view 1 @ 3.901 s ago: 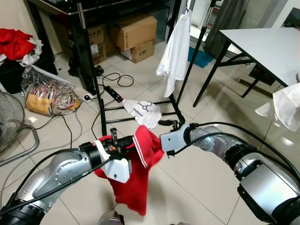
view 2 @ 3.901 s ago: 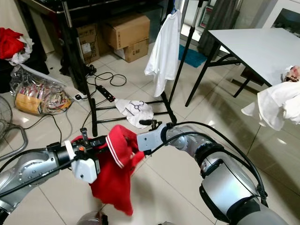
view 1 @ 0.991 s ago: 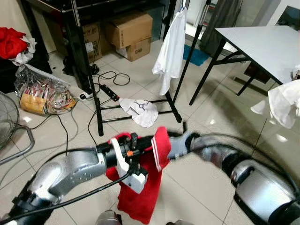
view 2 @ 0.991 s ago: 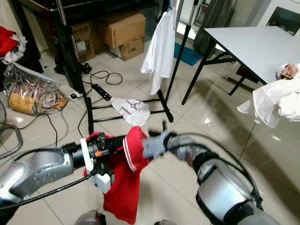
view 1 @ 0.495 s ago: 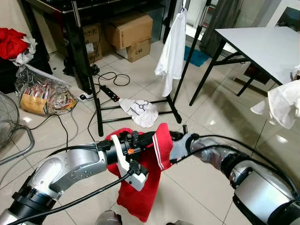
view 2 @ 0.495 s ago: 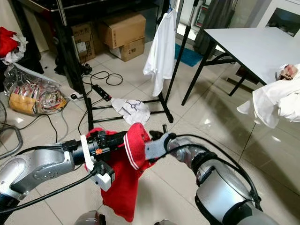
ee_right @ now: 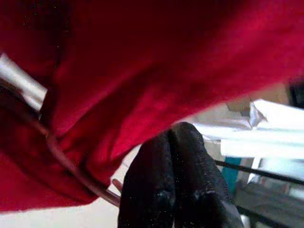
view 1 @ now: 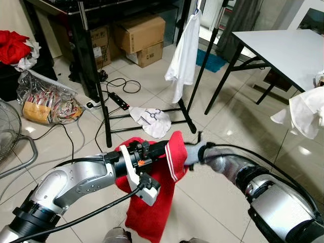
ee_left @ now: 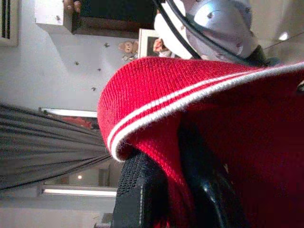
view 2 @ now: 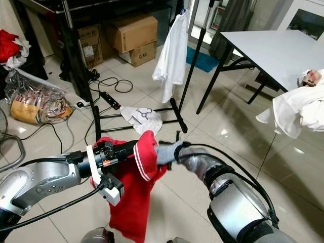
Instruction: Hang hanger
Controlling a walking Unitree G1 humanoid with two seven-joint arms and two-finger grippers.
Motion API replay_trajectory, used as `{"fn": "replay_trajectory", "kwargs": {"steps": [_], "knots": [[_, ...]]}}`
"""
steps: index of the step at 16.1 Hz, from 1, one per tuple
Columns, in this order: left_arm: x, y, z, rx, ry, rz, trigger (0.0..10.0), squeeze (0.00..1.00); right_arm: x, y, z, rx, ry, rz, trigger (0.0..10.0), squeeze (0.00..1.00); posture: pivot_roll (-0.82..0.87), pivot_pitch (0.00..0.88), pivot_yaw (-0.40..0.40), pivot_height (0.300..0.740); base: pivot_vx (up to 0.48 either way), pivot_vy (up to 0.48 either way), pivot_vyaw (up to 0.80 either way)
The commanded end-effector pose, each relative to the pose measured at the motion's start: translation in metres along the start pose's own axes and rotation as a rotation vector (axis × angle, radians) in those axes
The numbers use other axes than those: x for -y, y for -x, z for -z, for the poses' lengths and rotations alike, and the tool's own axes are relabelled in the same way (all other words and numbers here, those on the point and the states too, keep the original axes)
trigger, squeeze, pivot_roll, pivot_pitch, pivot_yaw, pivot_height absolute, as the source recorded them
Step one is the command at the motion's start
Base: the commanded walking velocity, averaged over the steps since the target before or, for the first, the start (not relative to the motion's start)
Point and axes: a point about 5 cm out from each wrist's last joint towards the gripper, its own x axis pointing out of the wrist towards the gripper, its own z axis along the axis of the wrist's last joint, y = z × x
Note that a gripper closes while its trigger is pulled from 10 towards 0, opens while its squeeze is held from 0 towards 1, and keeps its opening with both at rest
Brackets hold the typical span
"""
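Red garment [view 1: 152,202]: knitted, white-striped at the hem; held in the left hand and hanging down toward the tiled floor [view 1: 212,202], in front of the robot and well short of the rack.
Hanger [ee_right: 71,166]: a thin reddish wire curve under the red cloth in the right wrist view, judged to be the hanger; most of it was hidden by fabric.
Left hand [ee_left: 175,199]: black fingers closed narrowly with red cloth between them, carrying the garment at chest height.
Right hand [ee_right: 178,180]: fingers pressed together with nothing seen between them, tips just beside the wire and the cloth; in the head views the wrist was blurred against the striped hem.
Clothes rack [view 1: 104,109]: black, upright frame standing ahead on the floor; its top rail lay above the frame edge.
White shirt [view 1: 185,55]: already hung on the rack's right side.
White cloth [view 1: 152,121]: lying on the floor at the rack's foot.
Tabletop [view 1: 288,48]: white, well to the right, with pale clothing at its near edge.
Step in hand (judgement): securing the hanger inside the garment before the carry.
Handling advice (judgement): find the hook, grip it firmly, keep the left hold until the weight transfers, and lift the hem clear of the cables [view 1: 121,83] on the floor.
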Motion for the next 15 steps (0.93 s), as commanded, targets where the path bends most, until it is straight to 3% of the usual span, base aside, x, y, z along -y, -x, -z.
{"fn": "replay_trajectory", "kwargs": {"steps": [1,5,8,12,13,14,15], "knots": [[-0.01,0.0,0.005,-0.019,-0.038,-0.046,10.0,0.0,0.014,0.002,-0.002,0.028,-0.079,0.064,0.0,0.0,0.18,0.029,-0.093,0.74,0.0,0.0,0.0],[-0.013,0.005,0.021,-0.138,-0.009,-0.108,10.0,0.0,0.036,0.005,-0.006,0.085,-0.174,0.185,0.0,0.0,0.17,0.027,-0.092,0.74,0.0,0.0,0.0],[-0.009,0.015,0.036,-0.281,0.085,-0.198,10.0,0.0,0.052,0.012,-0.004,0.116,-0.242,0.296,0.0,0.0,0.17,0.028,-0.09,0.74,0.0,0.0,0.0],[-0.009,0.026,0.048,-0.387,0.119,-0.269,10.0,0.0,0.056,0.015,0.002,0.107,-0.289,0.315,0.0,0.0,0.17,0.026,-0.088,0.74,0.0,0.0,0.0],[-0.01,0.031,0.054,-0.433,0.139,-0.302,10.0,0.0,0.054,0.015,0.005,0.096,-0.341,0.311,6.5,0.0,0.17,0.024,-0.087,0.74,0.0,0.0,0.0],[-0.012,0.036,0.061,-0.485,0.191,-0.353,10.0,0.0,0.053,0.016,0.008,0.102,-0.415,0.314,10.0,0.0,0.17,0.024,-0.087,0.74,0.0,0.0,0.0],[-0.013,0.041,0.067,-0.53,0.265,-0.41,10.0,0.0,0.053,0.017,0.009,0.128,-0.511,0.325,10.0,0.0,0.17,0.024,-0.085,0.74,0.0,0.0,0.0]]}}
